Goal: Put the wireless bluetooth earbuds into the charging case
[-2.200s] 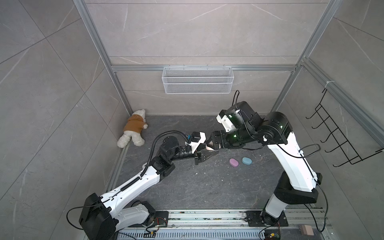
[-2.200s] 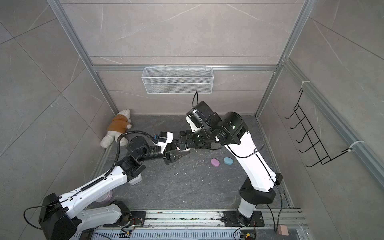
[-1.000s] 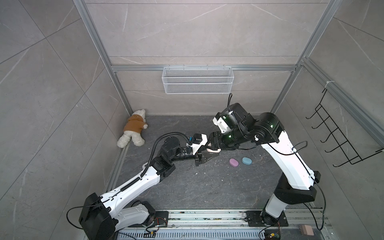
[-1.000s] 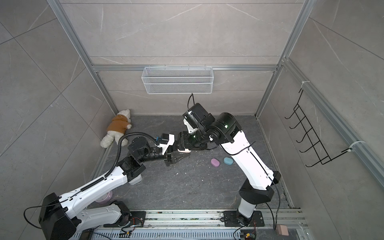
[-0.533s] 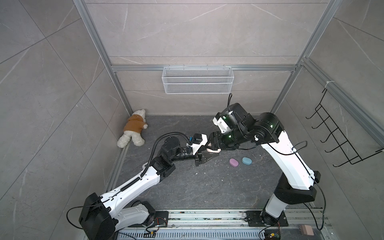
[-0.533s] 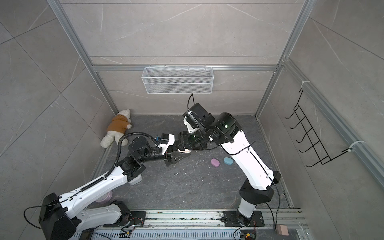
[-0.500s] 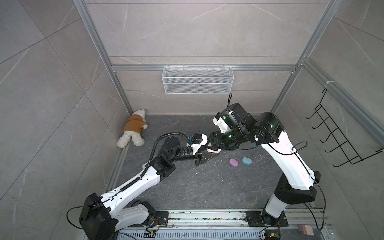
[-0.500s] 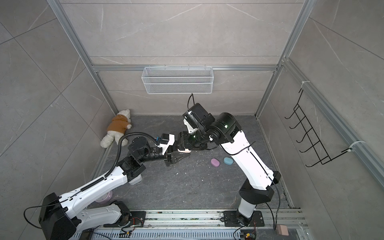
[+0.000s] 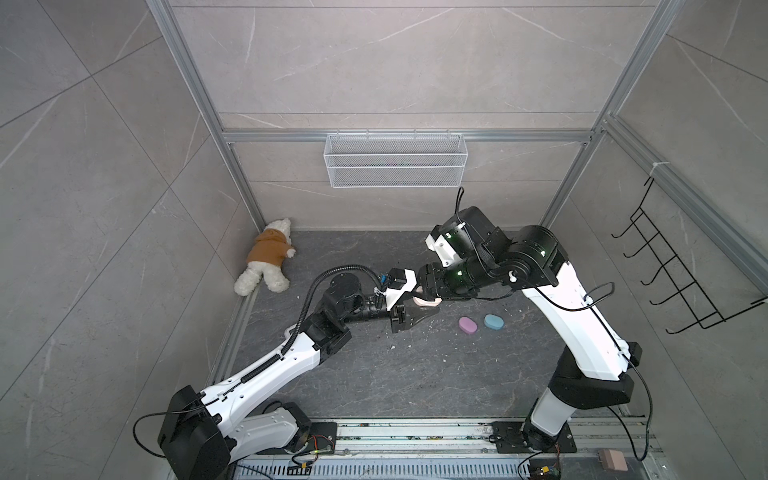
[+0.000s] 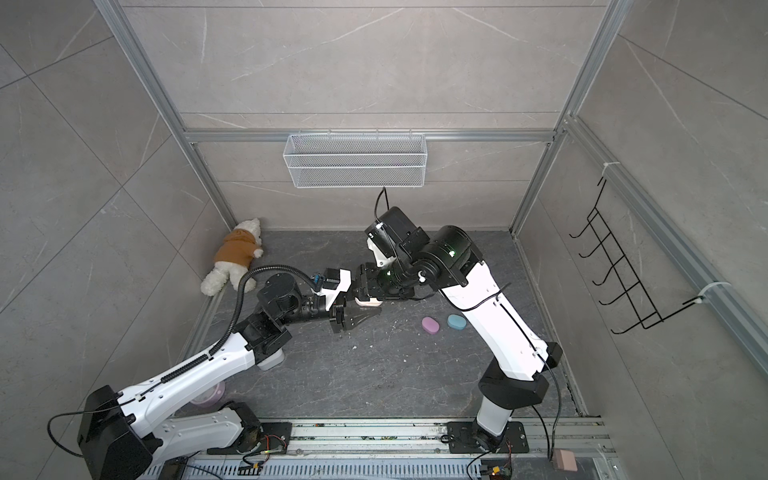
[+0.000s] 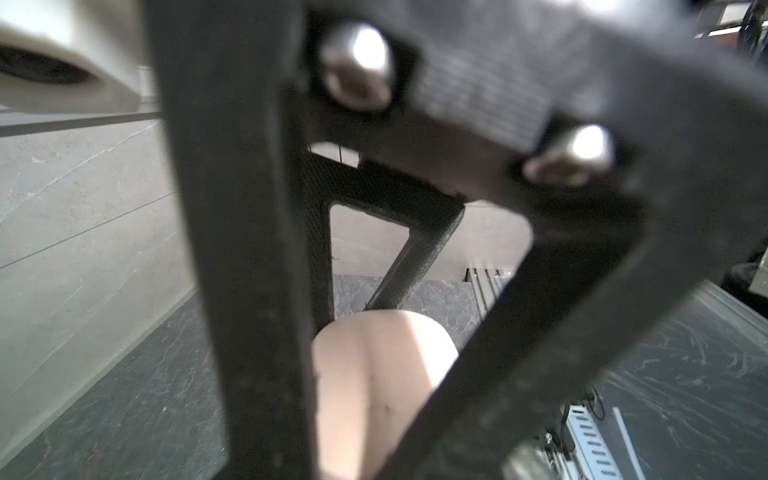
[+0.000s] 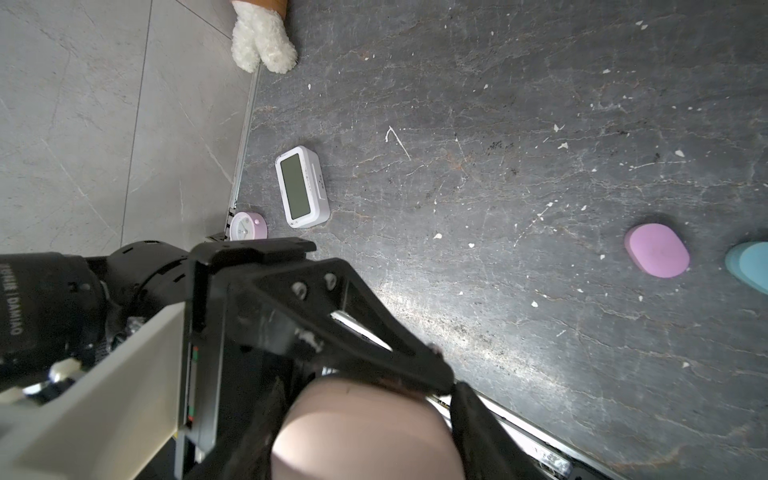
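A peach oval charging case [image 12: 361, 440] sits between the fingers of my right gripper [image 12: 370, 399], which is shut on it above the dark floor. Both top views show the case [image 9: 428, 303] [image 10: 368, 302] only partly, under the right gripper [image 9: 424, 297] [image 10: 365, 296]. My left gripper [image 9: 434, 313] [image 10: 376, 314] reaches in from the left, and its tip [image 12: 444, 384] touches the case's edge. Its jaws are about half open. In the left wrist view the case [image 11: 374, 374] shows behind blurred dark finger frames. No earbuds are in view.
A lilac oval case [image 9: 468, 325] and a blue one [image 9: 493, 321] lie on the floor to the right. A white digital clock [image 12: 302, 187] and a small pink alarm clock [image 12: 247, 226] lie near the left wall. A teddy [image 9: 266, 262] lies in the back left corner. White specks dot the floor.
About two seconds ago my right gripper stood open in nearly the same place; it has since closed on the case. Over the last second neither arm has visibly moved.
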Controlling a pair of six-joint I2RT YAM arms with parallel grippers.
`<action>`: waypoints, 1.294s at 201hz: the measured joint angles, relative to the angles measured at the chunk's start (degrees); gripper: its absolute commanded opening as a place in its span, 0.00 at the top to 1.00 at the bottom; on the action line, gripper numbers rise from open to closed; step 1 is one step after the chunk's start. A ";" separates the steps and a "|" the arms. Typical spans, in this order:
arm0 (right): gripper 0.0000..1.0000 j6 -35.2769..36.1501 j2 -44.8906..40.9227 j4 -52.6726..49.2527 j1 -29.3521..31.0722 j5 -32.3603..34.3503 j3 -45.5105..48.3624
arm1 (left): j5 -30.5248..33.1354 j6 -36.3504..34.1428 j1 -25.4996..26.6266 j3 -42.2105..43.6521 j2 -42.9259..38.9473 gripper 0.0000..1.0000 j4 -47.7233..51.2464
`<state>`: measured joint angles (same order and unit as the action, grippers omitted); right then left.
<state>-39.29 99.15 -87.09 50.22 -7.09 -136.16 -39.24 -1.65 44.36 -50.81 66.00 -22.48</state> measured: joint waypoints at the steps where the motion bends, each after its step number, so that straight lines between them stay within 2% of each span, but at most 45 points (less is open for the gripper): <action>1: 0.48 0.00 -0.02 0.04 0.00 0.00 0.02 | 0.15 -0.07 0.02 0.00 0.00 0.37 0.09; 27: 0.47 0.02 -1.01 0.90 -0.31 0.00 2.05 | 1.18 -0.74 0.09 0.00 -0.39 0.28 2.38; 65: 0.47 0.02 -2.51 1.97 -0.85 0.20 5.01 | 3.17 -0.90 0.09 0.00 -2.16 0.25 4.46; 85: 0.46 0.07 -4.55 3.37 -1.38 0.39 9.53 | 4.72 -0.92 0.07 0.31 -4.22 0.23 6.10; 162: 0.46 1.38 -13.40 17.49 -5.88 2.32 41.88 | 15.21 -0.46 -1.29 6.49 -18.40 0.21 19.54; 224: 0.46 2.45 -14.80 32.46 -6.49 7.93 65.57 | 21.64 2.71 -5.22 7.26 -19.52 0.20 25.14; 260: 0.46 2.89 -14.36 40.98 -6.54 11.08 75.12 | 23.87 6.38 -8.85 7.67 -17.81 0.20 26.25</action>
<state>-36.40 84.79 -46.11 43.68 3.99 -61.04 -15.38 4.73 35.51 -43.13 48.18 3.77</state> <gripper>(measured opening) 0.613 0.795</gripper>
